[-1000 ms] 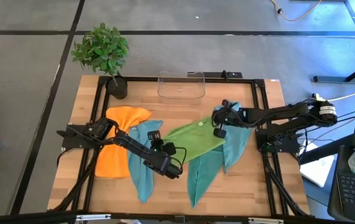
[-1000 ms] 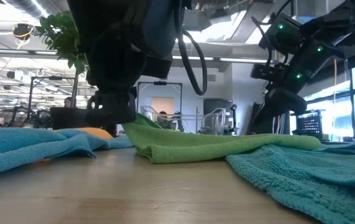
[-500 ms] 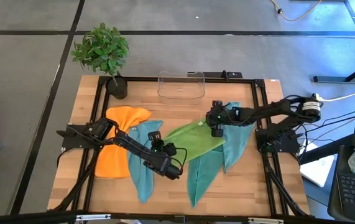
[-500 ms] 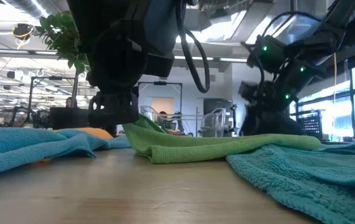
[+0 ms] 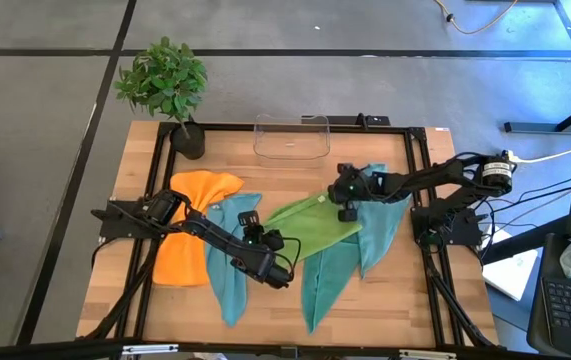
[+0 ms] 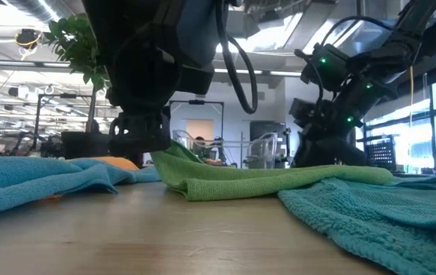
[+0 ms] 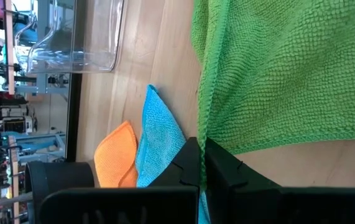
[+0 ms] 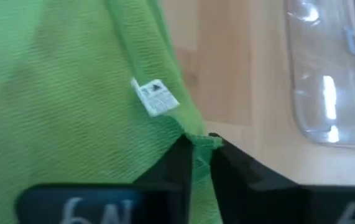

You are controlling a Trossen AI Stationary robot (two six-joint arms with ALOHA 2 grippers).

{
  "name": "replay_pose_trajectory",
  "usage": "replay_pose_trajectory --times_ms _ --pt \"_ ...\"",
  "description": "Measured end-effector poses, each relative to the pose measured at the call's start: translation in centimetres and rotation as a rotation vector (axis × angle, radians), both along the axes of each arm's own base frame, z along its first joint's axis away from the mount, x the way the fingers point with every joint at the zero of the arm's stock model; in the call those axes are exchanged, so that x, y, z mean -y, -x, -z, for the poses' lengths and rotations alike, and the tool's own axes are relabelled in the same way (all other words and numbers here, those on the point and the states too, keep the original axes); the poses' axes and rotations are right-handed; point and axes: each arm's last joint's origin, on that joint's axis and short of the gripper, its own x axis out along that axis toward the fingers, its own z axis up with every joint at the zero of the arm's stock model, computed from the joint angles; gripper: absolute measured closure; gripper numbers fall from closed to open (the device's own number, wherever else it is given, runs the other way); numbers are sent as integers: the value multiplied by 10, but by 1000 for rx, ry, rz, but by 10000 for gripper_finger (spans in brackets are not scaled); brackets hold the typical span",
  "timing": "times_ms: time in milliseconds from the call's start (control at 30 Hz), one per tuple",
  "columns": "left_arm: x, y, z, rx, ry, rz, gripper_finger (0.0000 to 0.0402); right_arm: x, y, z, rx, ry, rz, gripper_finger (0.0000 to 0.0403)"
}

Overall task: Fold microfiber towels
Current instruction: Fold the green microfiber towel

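Observation:
The lime green towel (image 5: 315, 222) lies spread on the table's middle, partly over a teal towel (image 5: 330, 275). My left gripper (image 5: 271, 264) is shut on its far left corner; it also shows in the low view (image 6: 143, 139). My right gripper (image 5: 345, 198) is shut on its far right corner, which carries a white label (image 8: 155, 96). The orange towel (image 5: 190, 240) lies flat at the left, a second teal towel (image 5: 230, 265) beside it, and a third (image 5: 380, 225) at the right. My left gripper pinches the green towel's hemmed edge (image 7: 201, 134) between its two fingers, at the towel's far left corner. In the low view that corner (image 6: 170, 155) is raised a little off the table, and the towel's other parts lie on the table. My right gripper pinches the green towel's far right corner (image 8: 198, 140) between its two fingers, just past the white label. The fingers come from the table's right side, slanting down. The towel stays low, lying on the table and on the teal towel.
A clear plastic bin (image 5: 291, 137) stands at the far edge's middle. A potted plant (image 5: 165, 85) stands at the far left corner. A black frame (image 5: 420, 170) runs around the work area. Bare wood shows along the near edge (image 5: 405, 310).
My right gripper has gone a little toward the table's left, along the green towel's far edge, and has come lower onto the towel. My left gripper and the towels have kept still.

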Motion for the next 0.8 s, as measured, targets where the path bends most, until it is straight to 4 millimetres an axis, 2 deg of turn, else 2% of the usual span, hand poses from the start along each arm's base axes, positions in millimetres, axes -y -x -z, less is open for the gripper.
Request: replay_pose_trajectory --times_ms 100,233,433,667,800 --pt "0 0 0 0 0 0 401 -1 3 1 -32 -5 6 390" --pt "-1 1 -1 -17 -9 0 401 -4 6 -10 -78 19 82 392" --pt "-1 2 -2 -15 -30 7 401 -18 14 -44 -70 46 144 396" --pt "1 1 -4 -9 -36 15 401 -38 34 -85 -34 -52 207 399" --pt "1 0 -7 8 -53 25 401 -45 44 -99 -45 -96 241 397"
